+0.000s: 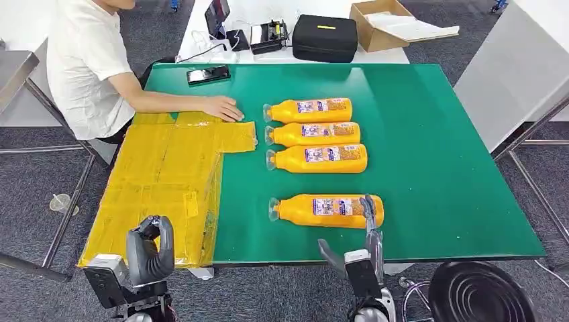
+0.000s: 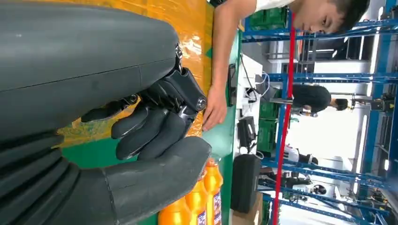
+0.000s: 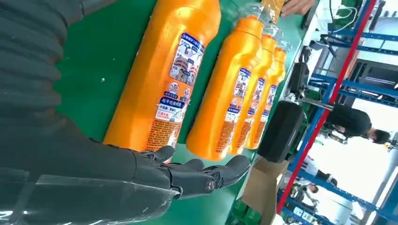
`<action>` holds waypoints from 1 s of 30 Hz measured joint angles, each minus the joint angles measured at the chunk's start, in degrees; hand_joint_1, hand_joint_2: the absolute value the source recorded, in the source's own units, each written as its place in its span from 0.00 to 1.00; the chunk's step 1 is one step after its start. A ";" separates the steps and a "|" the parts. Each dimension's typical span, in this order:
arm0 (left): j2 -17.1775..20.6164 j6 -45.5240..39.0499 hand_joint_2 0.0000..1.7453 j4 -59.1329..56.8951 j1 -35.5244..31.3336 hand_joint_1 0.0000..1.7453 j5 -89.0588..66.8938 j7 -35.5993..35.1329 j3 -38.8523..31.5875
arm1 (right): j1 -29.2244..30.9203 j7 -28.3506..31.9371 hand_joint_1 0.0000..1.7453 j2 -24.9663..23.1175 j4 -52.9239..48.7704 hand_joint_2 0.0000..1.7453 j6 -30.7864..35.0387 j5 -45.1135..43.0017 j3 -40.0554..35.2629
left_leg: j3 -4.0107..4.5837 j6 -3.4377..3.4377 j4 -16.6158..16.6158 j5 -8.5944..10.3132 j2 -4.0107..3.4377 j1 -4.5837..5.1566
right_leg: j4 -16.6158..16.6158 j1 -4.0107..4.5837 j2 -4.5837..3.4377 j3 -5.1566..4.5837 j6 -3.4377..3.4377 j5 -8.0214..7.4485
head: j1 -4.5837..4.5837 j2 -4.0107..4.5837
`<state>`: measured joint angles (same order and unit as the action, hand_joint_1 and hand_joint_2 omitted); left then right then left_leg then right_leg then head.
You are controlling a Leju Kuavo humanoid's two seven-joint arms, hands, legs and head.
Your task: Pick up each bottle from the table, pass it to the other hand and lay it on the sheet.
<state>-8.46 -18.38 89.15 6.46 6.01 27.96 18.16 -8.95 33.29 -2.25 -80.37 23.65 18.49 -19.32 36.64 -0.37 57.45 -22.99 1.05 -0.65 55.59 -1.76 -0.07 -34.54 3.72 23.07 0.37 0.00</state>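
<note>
Right robot hand (image 1: 370,221) is seen at the base end of the nearest bottle (image 1: 325,210), fingers extended and apart, nothing held; in the right wrist view the fingers (image 3: 206,176) are stretched out just past the bottle's flat bottom, and contact cannot be confirmed. Left robot hand (image 1: 151,249) is raised at the near desk edge over the corner of the sheet (image 1: 164,184), fingers curled in, nothing in it.

The nearest bottle lies on its side on the green desk (image 1: 436,168), cap toward the sheet, apart from the others. Three more bottles (image 1: 310,134) lie side by side farther back, touching or nearly so, caps the same way. The yellow sheet is spread over the left part of the desk, wrinkled and glossy; no bottle is laid on it yet. A person's hand (image 1: 223,107) rests on its far edge.

Step judged: approach to the first pick, right side.

Risks noted:
- Bottle is round and lying flat; a push from the fingers at the base end could roll or slide it away before a grip is closed.
- Smooth plastic could slip during the hand-over if gripped too near one end.
- The person's hand lies at the drop zone; placement toward the far edge could meet it.
</note>
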 measured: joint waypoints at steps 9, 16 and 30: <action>0.00 -0.48 0.00 0.00 0.00 0.00 0.09 -0.07 0.00 | 0.04 -0.58 0.00 0.11 0.30 1.00 3.94 4.46 0.00 | 0.00 0.00 0.00 0.00 0.00 0.00 | 0.00 0.00 0.00 0.00 0.00 0.00 | 0.00 0.00; -0.09 1.33 0.00 -0.31 -0.83 0.00 -0.85 -1.57 -0.02 | 0.67 -19.31 0.00 7.57 2.42 1.00 10.86 40.59 -0.28 | 0.01 -0.02 0.02 0.00 0.15 0.03 | -0.02 -0.06 0.04 0.05 0.03 0.01 | 0.00 0.00; -1.44 2.97 0.00 -2.32 -2.54 0.00 -1.64 -2.03 -0.07 | 4.62 -25.35 0.00 18.27 6.19 1.00 7.96 49.27 -2.54 | -0.01 -0.02 0.02 0.00 0.09 0.04 | -0.01 -0.02 0.02 0.06 0.04 -0.01 | 0.02 0.00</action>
<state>-9.90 -15.41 86.84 3.93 4.37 25.92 18.10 -4.33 7.93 16.02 -74.18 31.60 67.76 -21.86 36.63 -0.38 57.47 -22.99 1.15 -0.61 55.58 -1.79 -0.05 -34.48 3.75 23.06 0.39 0.00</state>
